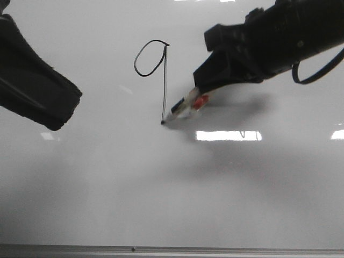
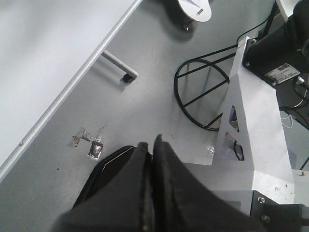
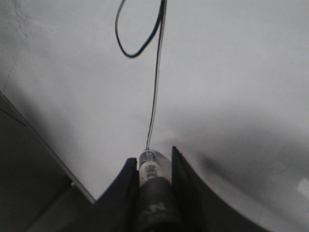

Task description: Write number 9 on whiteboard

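— Ink first: where does the number 9 (image 1: 152,70) sit?
— Upper middle of the whiteboard (image 1: 107,177), loop left, stem running straight down.
— And the marker (image 1: 183,107)?
— Tip touching the stem's foot, pinched between the right tool's (image 3: 150,162) fingers.
— Left tool (image 2: 150,142)?
— Pressed together, holding nothing, off the board's edge over the floor (image 2: 135,111).

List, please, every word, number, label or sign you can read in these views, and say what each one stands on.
"9": the number 9, hand-drawn in black on the whiteboard, with the marker tip at the foot of its stem.
Print on the marker barrel in the right gripper: too blurred to read.
Label on the black unit in the left wrist view: too small to read.
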`<state>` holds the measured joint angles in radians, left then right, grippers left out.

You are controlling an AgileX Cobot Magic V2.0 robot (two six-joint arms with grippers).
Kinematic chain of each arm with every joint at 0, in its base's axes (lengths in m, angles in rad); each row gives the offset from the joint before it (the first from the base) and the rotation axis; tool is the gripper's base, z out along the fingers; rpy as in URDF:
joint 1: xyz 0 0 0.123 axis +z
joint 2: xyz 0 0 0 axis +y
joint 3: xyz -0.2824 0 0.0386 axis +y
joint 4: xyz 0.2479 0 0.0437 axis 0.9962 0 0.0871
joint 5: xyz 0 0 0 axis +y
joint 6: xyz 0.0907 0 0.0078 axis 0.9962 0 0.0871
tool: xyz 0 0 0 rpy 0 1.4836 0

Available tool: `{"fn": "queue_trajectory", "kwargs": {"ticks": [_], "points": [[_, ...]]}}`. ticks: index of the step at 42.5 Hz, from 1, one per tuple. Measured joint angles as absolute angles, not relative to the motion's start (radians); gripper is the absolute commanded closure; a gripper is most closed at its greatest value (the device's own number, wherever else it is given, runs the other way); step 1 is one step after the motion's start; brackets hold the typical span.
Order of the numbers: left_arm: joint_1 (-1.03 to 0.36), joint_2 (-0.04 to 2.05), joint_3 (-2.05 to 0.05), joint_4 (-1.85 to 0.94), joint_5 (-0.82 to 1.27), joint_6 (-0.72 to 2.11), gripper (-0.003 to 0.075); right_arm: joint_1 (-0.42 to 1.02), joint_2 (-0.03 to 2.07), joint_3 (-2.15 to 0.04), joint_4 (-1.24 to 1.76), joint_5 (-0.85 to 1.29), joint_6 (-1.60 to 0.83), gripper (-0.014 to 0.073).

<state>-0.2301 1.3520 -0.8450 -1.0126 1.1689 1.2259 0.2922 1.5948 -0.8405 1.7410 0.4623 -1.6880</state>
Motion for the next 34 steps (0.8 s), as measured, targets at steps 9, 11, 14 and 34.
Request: {"fn": "queue_trajectory", "kwargs": {"ticks": [9, 11, 14, 34], "points": [[-0.230, 1.352, -0.845, -1.013, 1.169, 1.226, 0.0739, 0.288, 1.547, -0.836, 1.703, 0.537, -1.684, 0.0661], [-0.230, 1.352, -0.845, -1.013, 1.174, 1.226, 0.0739, 0.286, 1.517, -0.836, 1.677, 0.584, -1.666, 0.0661], [-0.230, 1.352, -0.845, -1.013, 1.184, 1.227, 0.0738, 0.286, 1.473, -0.848, 1.599, 0.674, -1.597, 0.0661], [-0.346, 1.352, -0.972, -1.001, 1.193, 1.241, 0.0416, 0.319, 1.447, -1.120, 1.066, 1.188, -1.087, 0.0661]]}}
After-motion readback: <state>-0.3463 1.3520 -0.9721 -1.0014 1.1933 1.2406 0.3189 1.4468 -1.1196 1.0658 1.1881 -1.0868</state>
